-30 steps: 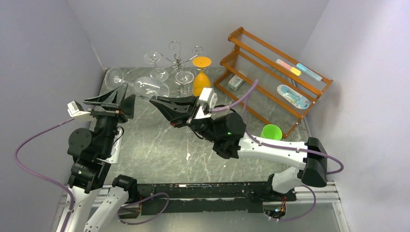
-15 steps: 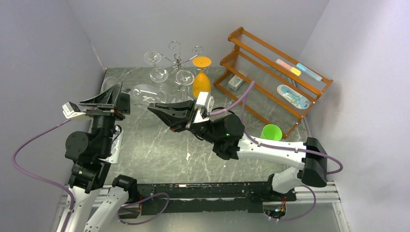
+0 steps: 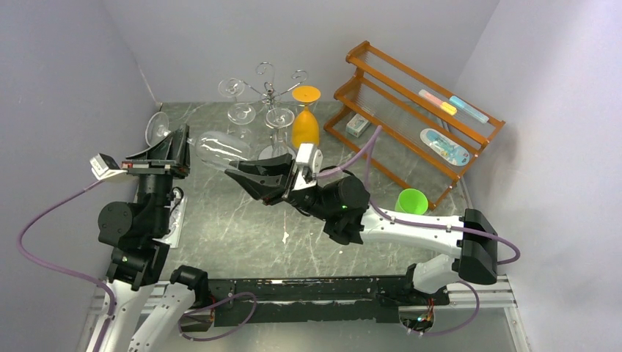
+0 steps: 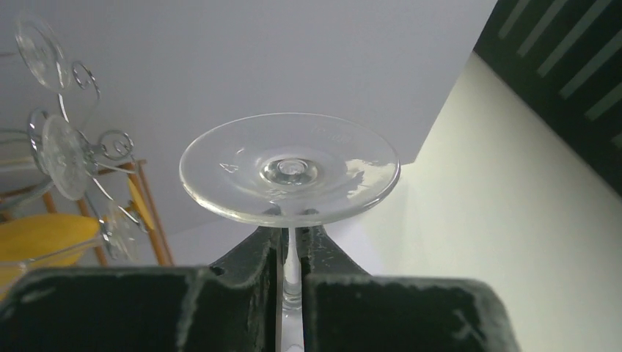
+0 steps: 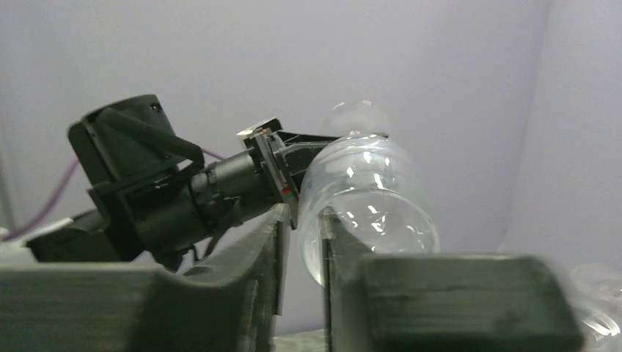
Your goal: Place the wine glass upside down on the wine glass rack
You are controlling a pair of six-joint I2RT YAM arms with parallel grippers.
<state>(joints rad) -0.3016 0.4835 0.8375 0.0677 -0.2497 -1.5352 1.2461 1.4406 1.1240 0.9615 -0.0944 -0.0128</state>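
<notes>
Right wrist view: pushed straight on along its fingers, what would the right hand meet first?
The wine glass: its bowl rim sits between the right hand's fingertips. Behind the bowl, seemingly in line, is the left hand gripping the stem.

Clear glasses around wine glass rack

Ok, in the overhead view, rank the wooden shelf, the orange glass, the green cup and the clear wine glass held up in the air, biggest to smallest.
1. wooden shelf, clearly largest
2. wine glass, but it is raised nearer the camera, so its lead is unsure
3. orange glass
4. green cup, smallest
</notes>
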